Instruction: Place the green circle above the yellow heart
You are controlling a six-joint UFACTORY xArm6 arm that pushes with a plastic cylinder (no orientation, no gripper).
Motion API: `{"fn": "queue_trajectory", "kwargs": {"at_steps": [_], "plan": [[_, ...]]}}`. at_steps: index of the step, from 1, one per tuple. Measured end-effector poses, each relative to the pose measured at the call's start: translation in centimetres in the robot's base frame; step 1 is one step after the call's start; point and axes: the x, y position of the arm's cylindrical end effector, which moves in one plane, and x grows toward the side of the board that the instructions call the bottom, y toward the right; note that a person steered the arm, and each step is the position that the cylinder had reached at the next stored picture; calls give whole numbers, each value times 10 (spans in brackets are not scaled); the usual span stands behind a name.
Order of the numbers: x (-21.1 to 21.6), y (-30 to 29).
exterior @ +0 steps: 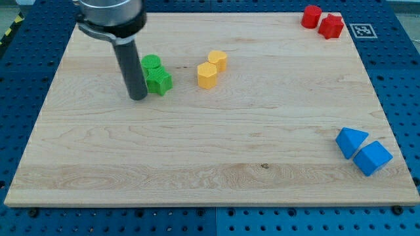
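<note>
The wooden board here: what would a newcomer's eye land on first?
A thick dark rod comes down from the view's top left, my tip resting just left of the green star and green circle. Two yellow blocks sit right of them; red blocks and blue blocks fill the right-hand corners.

Your arm comes in from the view's top left, only its round dark collar showing at the upper edge, with the straight dark rod dropping from it nearly upright and leaning a touch to the view's right as it descends. My tip (138, 98) is planted on the desk (216, 151) in the upper-left part of the board. Nothing more of the arm shows beyond collar and rod.
</note>
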Motion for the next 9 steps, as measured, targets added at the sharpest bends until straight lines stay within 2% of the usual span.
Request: {"fn": "queue_trajectory", "kwargs": {"at_steps": [2,6,8,9], "plan": [[-39,-3],[-48,26],[-83,36],[-86,53]]}}
